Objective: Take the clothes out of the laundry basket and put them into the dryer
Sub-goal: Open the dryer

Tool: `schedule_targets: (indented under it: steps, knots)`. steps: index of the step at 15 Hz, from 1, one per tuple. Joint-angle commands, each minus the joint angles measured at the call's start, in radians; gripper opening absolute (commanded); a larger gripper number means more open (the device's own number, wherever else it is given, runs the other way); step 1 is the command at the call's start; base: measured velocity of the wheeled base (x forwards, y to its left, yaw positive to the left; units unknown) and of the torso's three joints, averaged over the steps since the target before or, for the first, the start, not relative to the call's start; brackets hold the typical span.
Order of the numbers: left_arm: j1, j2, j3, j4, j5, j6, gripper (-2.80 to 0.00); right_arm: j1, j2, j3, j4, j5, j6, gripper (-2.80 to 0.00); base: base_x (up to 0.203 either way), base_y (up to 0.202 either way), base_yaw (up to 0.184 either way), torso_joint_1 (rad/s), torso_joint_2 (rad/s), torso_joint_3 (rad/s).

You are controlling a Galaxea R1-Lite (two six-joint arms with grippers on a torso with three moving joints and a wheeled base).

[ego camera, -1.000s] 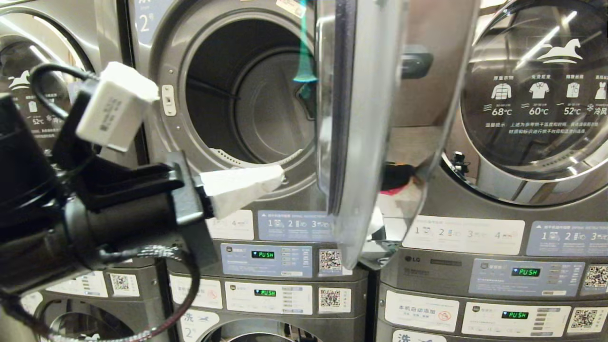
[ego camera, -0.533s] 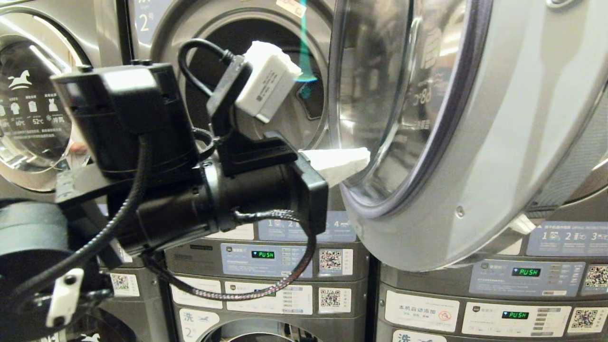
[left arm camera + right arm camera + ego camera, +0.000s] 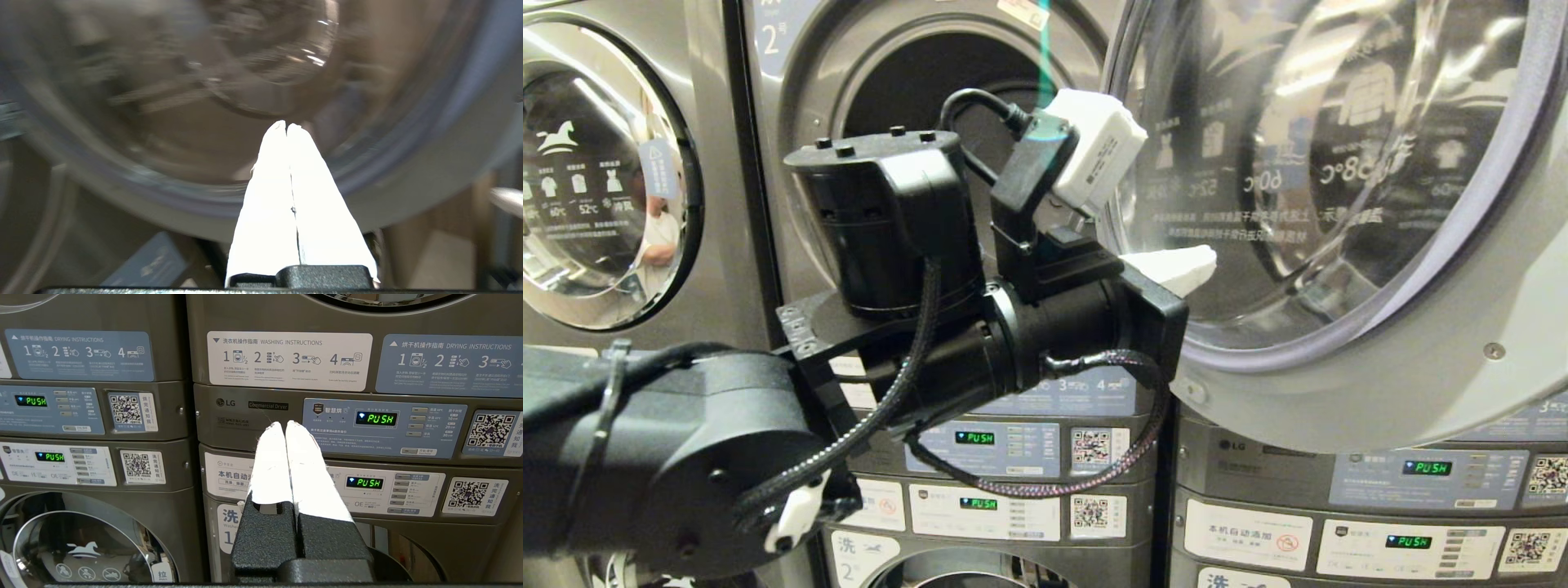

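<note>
Left gripper: the left gripper [image 3: 1205, 263], white-fingered on a black arm, is raised in front of the open grey dryer [image 3: 915, 155]; its tips are at the inner glass of the round grey-rimmed glass dryer door [image 3: 1339, 269].
Left jaws: pressed together with nothing between them, as the left wrist view shows [image 3: 286, 124].
Dryer door: swung wide to the right of the drum opening, its glass and rim filling the upper right corner of the head view; contact with the gripper cannot be told.
Drum: the dark drum opening [image 3: 907, 90] shows behind the arm; no clothes can be made out in the part that is visible.
Right gripper: the right gripper [image 3: 285, 424] is low, pointing at the grey control panel with green "PUSH" displays [image 3: 369, 418].
Right jaws: closed, holding nothing.
Clothes and laundry basket: outside all 3 views.
</note>
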Motion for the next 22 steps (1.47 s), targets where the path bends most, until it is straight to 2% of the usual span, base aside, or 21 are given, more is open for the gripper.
schedule_targets:
  steps: [1,3,4,6,8,10,12,14,15,16,19,20,21,22]
  knots:
    - [0.028,-0.037,0.012,-0.013,0.078,-0.011,-2.80,0.000,0.000,0.000,0.000,0.000,-0.003,-2.80,0.000,0.000,0.000,0.000,0.00,0.000]
    - [0.116,-0.122,0.058,-0.017,0.194,-0.069,-2.80,0.000,0.000,0.000,0.000,0.000,-0.003,-2.80,0.000,0.000,0.000,0.000,0.00,0.000]
    - [0.182,-0.162,0.096,-0.017,0.217,-0.088,-2.80,0.000,0.000,0.000,0.000,0.000,-0.002,-2.80,0.000,0.000,0.000,0.000,0.00,0.000]
    - [0.365,-0.269,0.230,-0.012,0.235,-0.104,-2.80,0.000,0.000,0.000,0.000,0.000,-0.003,-2.80,0.000,0.000,0.000,0.000,0.00,0.000]
    - [0.490,-0.388,0.427,-0.004,0.238,-0.110,-2.80,0.000,0.000,0.000,0.000,0.000,-0.003,-2.80,0.000,0.000,0.000,0.000,0.00,0.000]
    - [0.546,-0.502,0.650,0.000,0.230,-0.112,-2.80,0.000,0.000,0.000,0.000,0.000,-0.004,-2.80,0.000,0.000,0.000,0.000,0.00,0.000]
    - [0.570,-0.602,0.891,0.006,0.228,-0.108,-2.80,0.000,0.000,0.000,0.000,0.000,-0.004,-2.80,0.000,0.000,0.000,0.000,0.00,0.000]
    - [0.584,-0.692,1.082,0.051,0.230,-0.082,-2.80,0.000,0.000,0.000,0.000,0.000,-0.004,-2.80,0.000,0.000,0.000,0.000,0.00,0.000]
    - [0.588,-0.742,1.119,0.129,0.233,-0.069,-2.80,0.000,0.000,0.000,0.000,-0.001,-0.003,-2.80,0.000,0.000,0.000,0.000,0.00,0.000]
    - [0.591,-0.812,1.123,0.254,0.232,-0.049,-2.80,0.000,0.000,0.000,0.000,-0.001,-0.004,-2.80,0.000,0.000,0.000,0.000,0.00,0.000]
    - [0.599,-0.996,1.077,0.759,0.207,-0.015,-2.80,0.000,0.000,0.000,0.001,-0.001,-0.003,-2.80,0.000,0.000,0.000,0.000,0.00,0.000]
    - [0.606,-1.028,1.044,0.882,0.192,-0.005,-2.80,0.000,0.000,0.000,0.000,-0.001,-0.003,-2.80,0.000,0.000,0.000,0.000,0.00,0.000]
    - [0.635,-1.038,1.025,0.931,0.182,0.002,-2.80,0.000,0.000,0.000,0.000,0.000,-0.003,-2.80,0.000,0.000,0.000,0.000,0.00,0.000]
    - [0.678,-1.044,1.023,0.931,0.179,0.004,-2.80,0.000,0.000,0.000,0.000,0.000,-0.003,-2.80,0.000,0.000,0.000,0.000,0.00,0.000]
